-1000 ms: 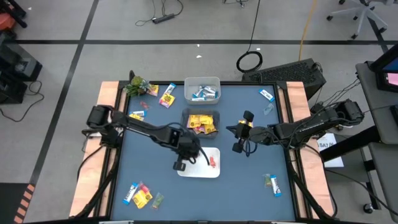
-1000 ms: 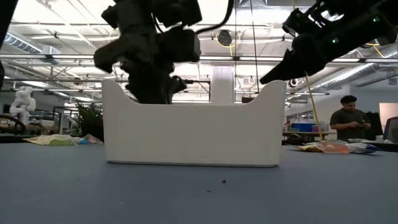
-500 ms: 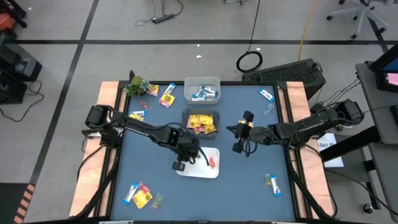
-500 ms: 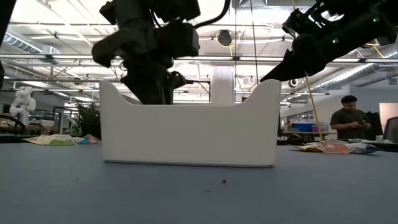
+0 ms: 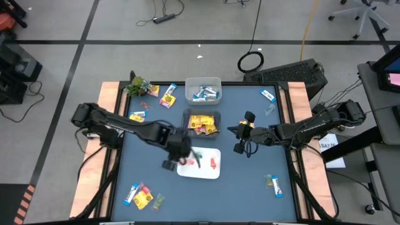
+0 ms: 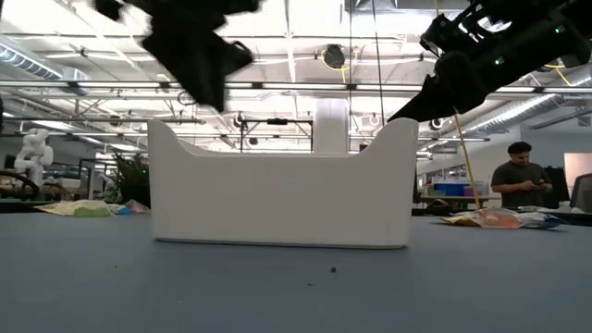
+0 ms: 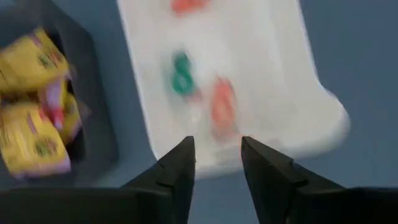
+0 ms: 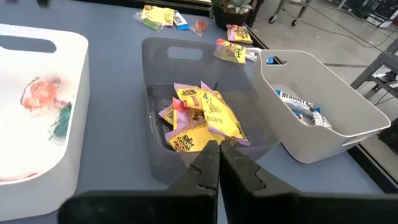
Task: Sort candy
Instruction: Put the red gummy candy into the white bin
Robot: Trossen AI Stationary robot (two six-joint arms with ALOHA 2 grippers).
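1. The left gripper (image 5: 170,164) has lifted off the shallow white plastic tray (image 5: 211,172) and drawn back towards the tray's left edge; a moment ago it sat low over the tray's inside. Its fingers (image 7: 177,171) now stand parted with nothing between them, where before they were nearly closed.
2. A small green wrapped piece (image 7: 181,73) lies inside the tray beside a red wrapped piece (image 7: 222,107). My judgement is that the green one has just been dropped there, so one more sweet is sorted.
3. The dark grey translucent bin (image 8: 186,59) in the middle of the table holds the yellow square packets with red marks (image 8: 202,118).
4. The pale grey tub (image 8: 323,115) behind it holds the blue-and-white narrow bars (image 8: 298,104).
5. The right gripper (image 5: 239,147) waits to the right of the tray, clenched tight on nothing.
6. Loose candy (image 5: 142,195) remains on the blue table (image 5: 250,187), near its corners, beside a green leafy plant-like object (image 5: 137,85).
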